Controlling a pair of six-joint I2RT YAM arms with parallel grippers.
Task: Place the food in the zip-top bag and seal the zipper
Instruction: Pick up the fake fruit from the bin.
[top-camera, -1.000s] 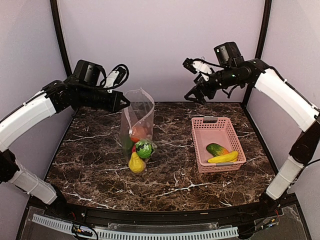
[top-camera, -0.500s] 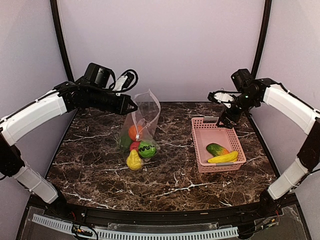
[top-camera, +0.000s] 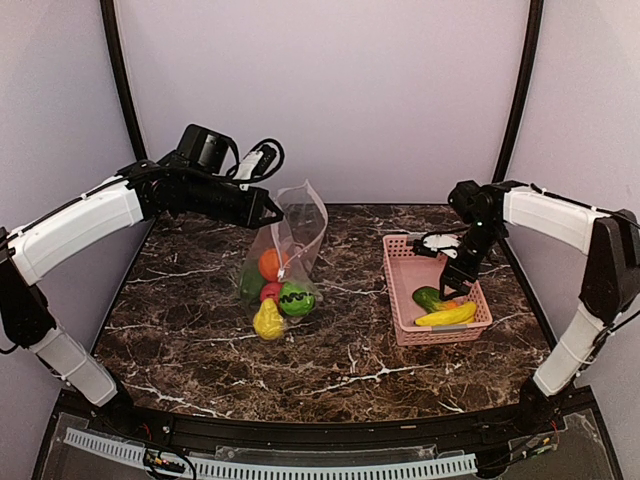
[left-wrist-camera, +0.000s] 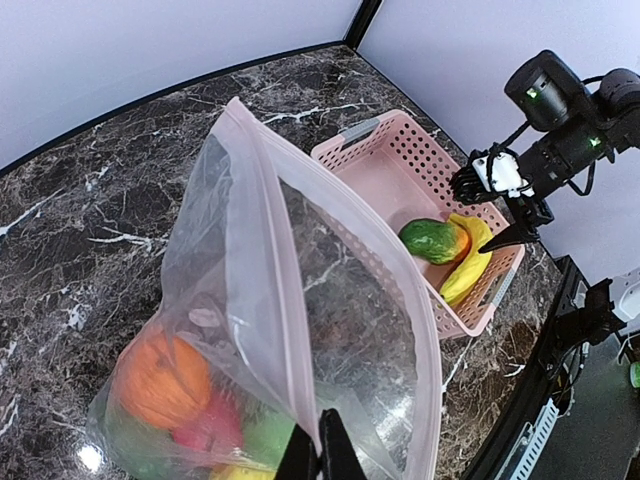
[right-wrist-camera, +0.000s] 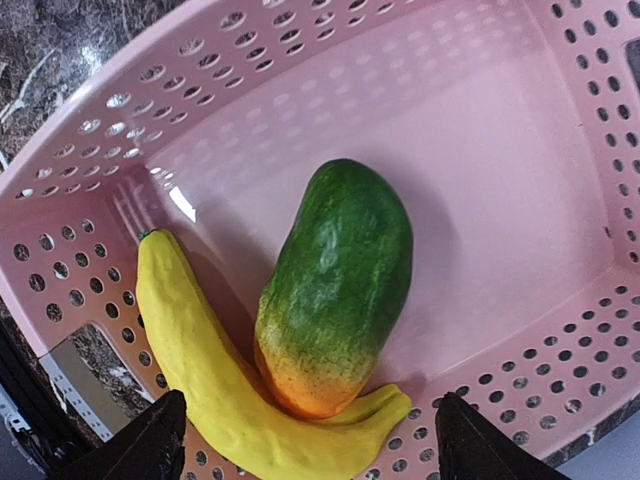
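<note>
The zip-top bag (top-camera: 288, 240) sits slumped on the desk (top-camera: 200, 340), left of centre. Its mouth gapes open, and the left claw (left-wrist-camera: 318, 455) is clamped shut on the pink zipper (left-wrist-camera: 262, 200) edge. That claw's tips are mostly cut off at the bottom of the left wrist view, and the fruit in the bag is just smeary colour through the plastic. The top camera is clearer: an orange (top-camera: 270, 264), a small striped watermelon and a yellow piece (top-camera: 269, 321) are piled at the bottom. From above, the right claw (top-camera: 458, 285) is over the pink basket (top-camera: 400, 290), and I can see its fingers are open. Its own camera shows the fingers spread wide and holding nothing, above the banana (right-wrist-camera: 210, 370), which touches the green piece (right-wrist-camera: 340, 280).
</note>
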